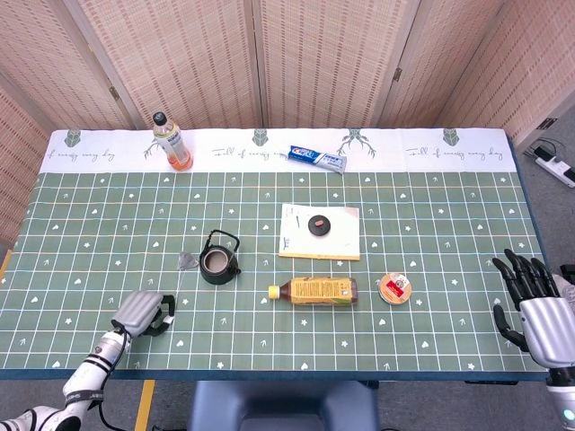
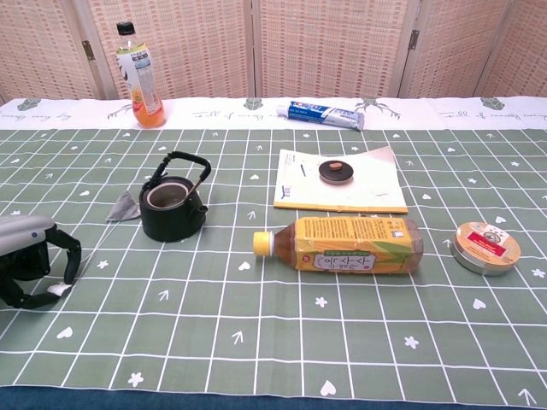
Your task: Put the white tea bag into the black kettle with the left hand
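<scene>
Left hand: I see my left hand low over the table near the front left corner. Its fingers are curled in around a small white tag. I cannot tell if they pinch it.
Right hand: my right hand is at the right edge of the table, near the front. Its fingers are apart and hold nothing.
Tea bag: the tea bag lies flat on the table, just left of the kettle. A thin string runs from it toward my left hand.
Kettle: the black kettle stands upright with no lid on, left of the middle of the table.
Lid: a small dark lid sits on a paper booklet near the middle.
</scene>
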Robot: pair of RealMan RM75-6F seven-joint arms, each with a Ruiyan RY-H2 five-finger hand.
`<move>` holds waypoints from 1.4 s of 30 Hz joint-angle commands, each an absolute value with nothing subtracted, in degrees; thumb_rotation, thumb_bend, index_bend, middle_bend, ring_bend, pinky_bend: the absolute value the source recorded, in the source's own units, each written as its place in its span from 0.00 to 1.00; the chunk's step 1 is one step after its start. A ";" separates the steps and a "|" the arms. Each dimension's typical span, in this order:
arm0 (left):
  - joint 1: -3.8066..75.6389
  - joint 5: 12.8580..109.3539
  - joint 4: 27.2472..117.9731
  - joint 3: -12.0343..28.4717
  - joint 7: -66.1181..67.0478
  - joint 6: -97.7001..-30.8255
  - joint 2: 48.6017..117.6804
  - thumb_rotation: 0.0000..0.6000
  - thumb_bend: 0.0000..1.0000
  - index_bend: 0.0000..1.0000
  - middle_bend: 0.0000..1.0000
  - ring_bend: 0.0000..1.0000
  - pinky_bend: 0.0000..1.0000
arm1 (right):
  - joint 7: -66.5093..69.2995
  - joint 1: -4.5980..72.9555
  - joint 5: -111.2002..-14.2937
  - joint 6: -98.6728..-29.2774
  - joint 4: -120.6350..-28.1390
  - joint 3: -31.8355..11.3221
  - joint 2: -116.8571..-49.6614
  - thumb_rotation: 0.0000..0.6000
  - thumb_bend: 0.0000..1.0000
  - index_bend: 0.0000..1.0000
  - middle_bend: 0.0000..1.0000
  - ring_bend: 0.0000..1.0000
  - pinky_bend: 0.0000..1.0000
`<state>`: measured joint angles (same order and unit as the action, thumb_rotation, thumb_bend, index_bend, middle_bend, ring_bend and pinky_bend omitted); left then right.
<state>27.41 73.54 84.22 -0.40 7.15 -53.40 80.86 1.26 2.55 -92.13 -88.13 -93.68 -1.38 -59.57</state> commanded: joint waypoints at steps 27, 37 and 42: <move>27.23 81.37 78.25 -1.74 -3.29 -55.36 82.78 1.00 0.40 0.61 1.00 1.00 1.00 | 1.37 2.45 -91.64 -88.58 -93.50 -1.78 -59.63 1.00 0.54 0.00 0.00 0.00 0.00; 27.16 82.01 77.37 -1.14 -4.51 -56.66 83.28 1.00 0.43 0.63 1.00 1.00 1.00 | 1.65 2.41 -91.78 -88.70 -93.39 -1.75 -59.53 1.00 0.54 0.00 0.00 0.00 0.00; 27.13 82.87 78.68 -0.50 -4.72 -58.43 82.79 1.00 0.43 0.63 1.00 1.00 1.00 | 1.77 2.48 -91.80 -88.55 -93.38 -1.73 -59.54 1.00 0.54 0.00 0.00 0.00 0.00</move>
